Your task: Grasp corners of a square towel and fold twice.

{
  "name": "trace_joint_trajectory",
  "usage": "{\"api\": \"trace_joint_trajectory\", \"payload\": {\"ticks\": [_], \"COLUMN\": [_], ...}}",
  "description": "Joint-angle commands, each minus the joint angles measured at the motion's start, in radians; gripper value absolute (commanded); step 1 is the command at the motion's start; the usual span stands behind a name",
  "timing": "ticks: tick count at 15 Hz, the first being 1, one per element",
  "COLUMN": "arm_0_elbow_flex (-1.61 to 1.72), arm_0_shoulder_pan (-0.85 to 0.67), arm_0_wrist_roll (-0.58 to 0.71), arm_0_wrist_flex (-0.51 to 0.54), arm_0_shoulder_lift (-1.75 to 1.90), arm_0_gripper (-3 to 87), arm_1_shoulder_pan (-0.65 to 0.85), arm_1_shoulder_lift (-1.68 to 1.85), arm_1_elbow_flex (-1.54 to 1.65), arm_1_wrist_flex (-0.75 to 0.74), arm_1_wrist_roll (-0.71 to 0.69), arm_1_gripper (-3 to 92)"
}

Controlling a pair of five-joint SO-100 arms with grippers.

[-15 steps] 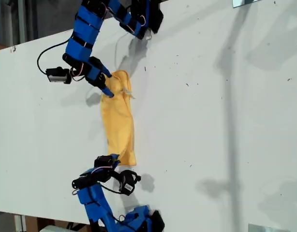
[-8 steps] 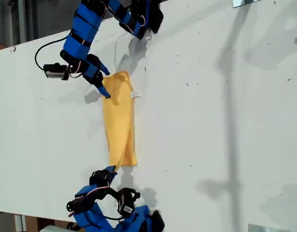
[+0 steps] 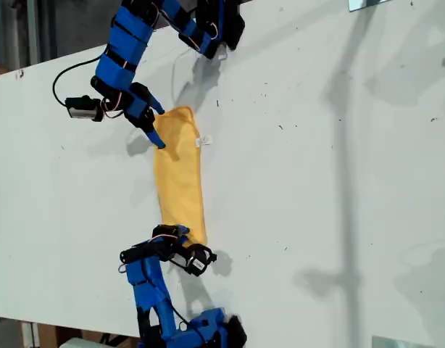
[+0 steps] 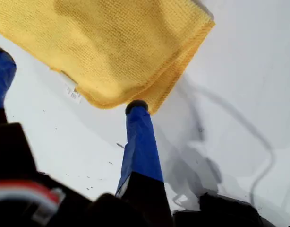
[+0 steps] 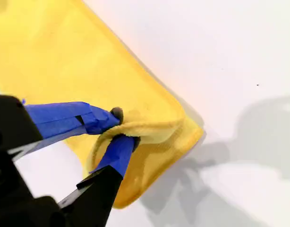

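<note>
The square towel [image 3: 180, 174] is seen as a soft, matt yellow cloth with a fine looped weave and a stitched hem, and a small white tag [image 4: 72, 92], papery or fabric-like, is sewn at its edge just beside my first gripper [image 4: 64, 101]. The fingers [image 5: 117, 150] of my second gripper [image 5: 122, 126] are formed of smooth blue plastic on matt black bodies, and a fold of the cloth's corner is pinched between them. The table [image 3: 338, 181] beneath is shown as a smooth, matt white surface marked with small dark specks.
</note>
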Motion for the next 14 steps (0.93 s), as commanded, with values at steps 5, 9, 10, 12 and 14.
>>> {"api": "trace_joint_trajectory", "payload": {"ticks": [5, 9, 10, 12, 14], "arm_0_elbow_flex": [-0.032, -0.026, -0.041, -0.046, -0.044], "arm_0_shoulder_pan": [0.02, 0.041, 0.04, 0.032, 0.028], "arm_0_wrist_roll": [0.057, 0.089, 0.098, 0.075, 0.087], "arm_0_wrist_flex": [-0.003, -0.034, -0.018, 0.009, 0.015], "arm_0_shoulder_lift": [0.097, 0.137, 0.138, 0.153, 0.166], "arm_0_gripper": [11.1, 8.6, 1.4, 18.0, -0.2], "arm_1_shoulder_pan": [-0.003, -0.002, -0.002, -0.002, 0.0], "arm_1_shoulder_lift": [0.009, 0.023, 0.025, 0.025, 0.025], "arm_1_elbow_flex": [-0.011, -0.011, -0.012, -0.015, -0.018], "arm_1_wrist_flex": [-0.014, -0.014, -0.012, -0.009, -0.008], "arm_1_wrist_roll": [-0.005, -0.006, -0.006, -0.006, -0.006], "arm_1_gripper": [45.4, 45.2, 45.1, 45.1, 44.9]}}
